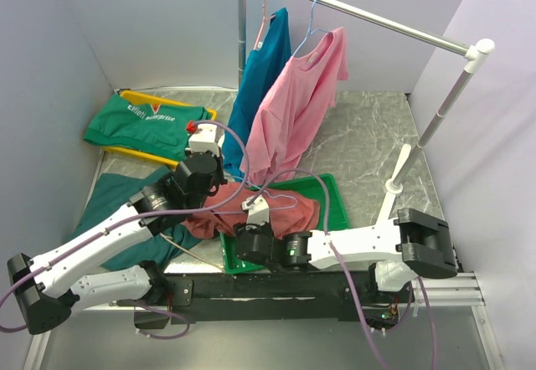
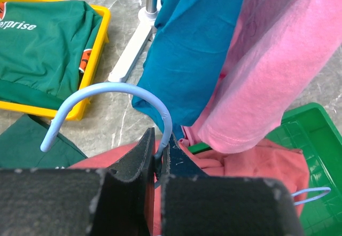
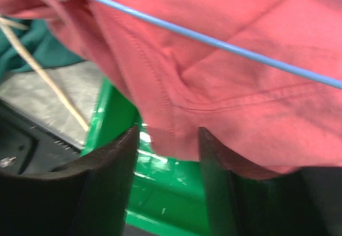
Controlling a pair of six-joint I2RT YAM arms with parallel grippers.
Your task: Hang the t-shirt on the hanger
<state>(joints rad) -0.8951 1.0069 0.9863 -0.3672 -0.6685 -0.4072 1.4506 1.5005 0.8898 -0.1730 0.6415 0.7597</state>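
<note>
Marbled grey desk point(image 1: 368, 136) between pale walls, with a rail point(image 1: 377, 23) at the back carrying a teal t-shirt point(image 2: 197, 44) and a pink t-shirt point(image 2: 267, 70). Salmon-red t-shirt point(image 1: 285, 211) heaped over the far-left corner of the green tray point(image 1: 335, 194) and spilling past its rim, with the light blue hanger point(image 2: 107, 89) lying across it. Clenched left tool point(image 2: 158, 158) on the hanger's neck just below the curled hook, keeping the hook upright. Released right tool point(image 3: 170, 137), jaws apart directly under a stitched edge of the t-shirt, hanger wire crossing the cloth above. Judged soft, light and limp: drapes, bunches and slides off thin wire readily; best taken at a stitched hem or the collar, where a pinch gathers few layers. Hanger judged light, springy and slick; best held at the neck to stop twisting. Collar and sleeves not identifiable in the heap; unclear whether either hanger shoulder sits inside the shirt. Most of the wire triangle hidden by cloth and arms in the top view; only one bent end visible beside the right tool. Contact between cloth and the right tool's pads: cannot tell. At far left, a yellow tray point(image 2: 101, 38) with a green shirt point(image 2: 43, 49), well apart.
</note>
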